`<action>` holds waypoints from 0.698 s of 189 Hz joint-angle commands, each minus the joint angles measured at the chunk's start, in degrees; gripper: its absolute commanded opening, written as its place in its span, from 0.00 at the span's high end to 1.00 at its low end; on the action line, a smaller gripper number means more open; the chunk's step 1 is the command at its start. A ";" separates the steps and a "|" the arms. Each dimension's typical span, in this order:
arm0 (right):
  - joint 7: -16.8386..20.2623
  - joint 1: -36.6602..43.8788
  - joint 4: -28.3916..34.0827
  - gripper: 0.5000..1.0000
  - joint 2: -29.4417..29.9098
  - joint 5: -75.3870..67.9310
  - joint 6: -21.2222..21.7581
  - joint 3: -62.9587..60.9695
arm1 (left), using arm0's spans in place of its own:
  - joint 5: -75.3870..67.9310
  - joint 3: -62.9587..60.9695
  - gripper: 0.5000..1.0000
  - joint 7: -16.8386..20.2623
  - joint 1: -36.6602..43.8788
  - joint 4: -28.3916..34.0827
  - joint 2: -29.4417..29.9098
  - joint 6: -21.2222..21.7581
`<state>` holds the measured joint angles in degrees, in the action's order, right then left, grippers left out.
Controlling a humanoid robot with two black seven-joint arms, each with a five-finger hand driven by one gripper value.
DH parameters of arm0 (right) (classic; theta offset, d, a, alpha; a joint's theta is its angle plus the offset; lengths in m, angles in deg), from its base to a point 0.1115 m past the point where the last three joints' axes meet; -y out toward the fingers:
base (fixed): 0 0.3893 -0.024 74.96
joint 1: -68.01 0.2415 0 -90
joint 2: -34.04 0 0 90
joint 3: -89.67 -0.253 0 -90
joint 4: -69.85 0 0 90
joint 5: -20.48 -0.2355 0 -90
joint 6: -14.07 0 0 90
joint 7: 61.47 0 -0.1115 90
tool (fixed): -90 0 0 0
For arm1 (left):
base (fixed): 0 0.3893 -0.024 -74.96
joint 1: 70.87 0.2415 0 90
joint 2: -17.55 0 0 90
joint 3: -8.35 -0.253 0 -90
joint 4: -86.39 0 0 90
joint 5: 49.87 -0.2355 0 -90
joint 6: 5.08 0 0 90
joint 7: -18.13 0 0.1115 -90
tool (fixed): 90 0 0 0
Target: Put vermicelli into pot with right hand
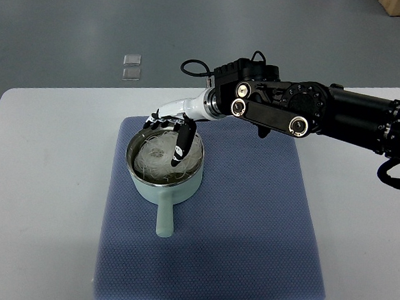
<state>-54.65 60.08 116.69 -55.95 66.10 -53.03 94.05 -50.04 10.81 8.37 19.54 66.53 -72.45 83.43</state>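
So the vermicelli (160,155) is already seen sitting inside the pot (143,184), a pale translucent tangle coiled on the bottom. The pot is parked on the blue mat (249,229) on the white desk (40,180), handle pointed toward the robot's side. The right hand (177,131) is hung right over the pot's far rim, with one dark finger dipped down into the bowl. The fingers (182,143) look loosely spread and nothing appears to be clamped between them, though strands touching the fingertip can't be ruled out.

Handling-wise, this stuff is judged to be super light, soft and floppy, probably a bit slippery and clingy too. A bundle would best be pinched around its middle, gently, since the strands can probably be snapped or dragged back out easily. The left arm isn't seen anywhere.
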 commanded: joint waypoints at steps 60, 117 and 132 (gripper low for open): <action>-3.39 -15.35 0.01 0.15 -7.12 -2.03 -2.51 -43.39 | -0.01 -0.08 0.00 0.00 -0.06 -0.09 0.00 0.00; -16.23 -37.43 -0.08 0.15 -0.79 -20.57 -9.36 -71.26 | -0.01 -0.26 0.00 -0.09 -0.06 -0.27 0.00 0.00; -16.32 -39.71 -0.34 0.15 -0.09 -27.16 -9.45 -71.44 | -0.01 -0.26 0.00 -0.09 -0.06 -0.18 0.00 0.00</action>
<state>-70.36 23.75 116.60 -57.47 47.11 -62.02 23.95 -50.05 10.56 8.30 19.48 66.26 -72.45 83.44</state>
